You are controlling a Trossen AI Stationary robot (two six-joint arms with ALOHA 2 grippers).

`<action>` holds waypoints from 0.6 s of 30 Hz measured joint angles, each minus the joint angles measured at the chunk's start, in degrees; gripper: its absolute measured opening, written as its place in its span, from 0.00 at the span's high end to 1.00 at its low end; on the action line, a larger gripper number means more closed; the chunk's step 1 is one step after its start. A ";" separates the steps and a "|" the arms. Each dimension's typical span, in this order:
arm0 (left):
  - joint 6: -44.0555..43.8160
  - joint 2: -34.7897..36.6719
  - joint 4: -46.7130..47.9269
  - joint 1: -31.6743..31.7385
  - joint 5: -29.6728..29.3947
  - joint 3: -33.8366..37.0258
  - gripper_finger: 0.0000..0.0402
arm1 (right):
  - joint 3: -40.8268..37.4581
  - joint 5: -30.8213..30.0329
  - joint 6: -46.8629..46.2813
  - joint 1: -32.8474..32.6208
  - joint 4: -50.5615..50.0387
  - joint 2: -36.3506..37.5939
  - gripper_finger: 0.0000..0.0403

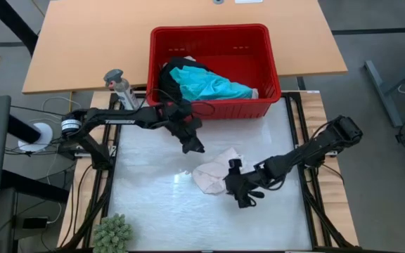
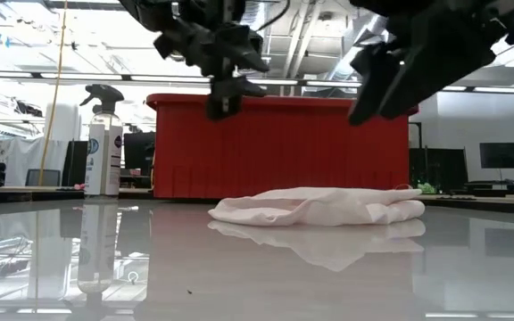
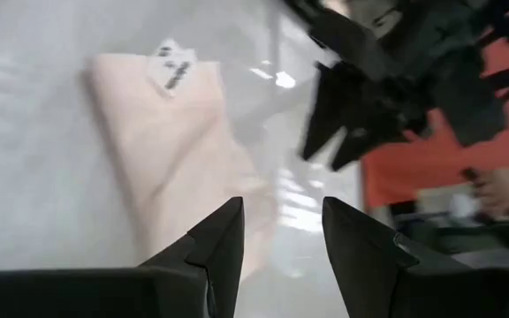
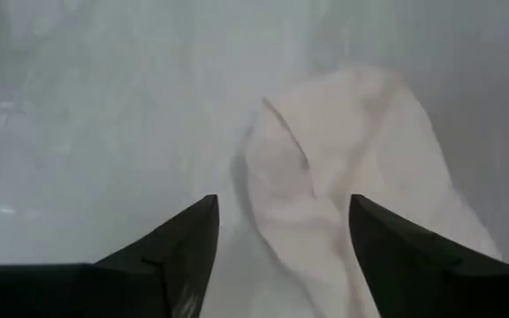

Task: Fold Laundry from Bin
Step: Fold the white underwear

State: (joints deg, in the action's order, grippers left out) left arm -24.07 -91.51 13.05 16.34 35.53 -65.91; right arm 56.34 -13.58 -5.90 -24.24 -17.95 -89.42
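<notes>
A small pale pink-white piece of laundry [image 1: 216,172] [image 2: 319,207] lies crumpled flat on the white table top, right of centre. My left gripper [image 1: 194,147] [image 3: 281,212] hangs open above the table, just far-left of the piece. My right gripper [image 1: 243,198] [image 4: 281,208] hovers open over the piece's near-right end. In the low view both grippers are well above the cloth. The red bin [image 1: 216,29] [image 2: 275,147] stands at the table's far edge and holds a turquoise shirt [image 1: 213,84] and black clothing [image 1: 171,77].
A spray bottle [image 1: 118,84] [image 2: 103,143] stands at the far left beside the bin. A small green plant [image 1: 111,235] sits at the near left corner. Bare table top [image 1: 153,204] lies left of and nearer than the pale piece.
</notes>
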 joint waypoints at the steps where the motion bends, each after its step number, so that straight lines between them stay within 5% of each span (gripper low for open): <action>1: 1.11 0.93 1.11 -0.05 -1.16 0.00 0.65 | 0.06 -0.01 1.15 -0.29 1.82 -1.23 0.29; 9: 5.95 9.35 4.45 -0.05 -7.91 1.62 0.65 | 11.42 -5.92 4.73 -1.49 2.49 -15.86 0.29; 18: 9.40 13.80 10.87 -0.02 -14.21 2.36 0.65 | 30.99 -9.27 1.20 0.32 -15.17 -33.06 0.29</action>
State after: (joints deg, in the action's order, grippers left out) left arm -14.67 -77.71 23.93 16.32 21.31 -63.55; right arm 87.33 -22.85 -4.71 -23.92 -33.12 -122.48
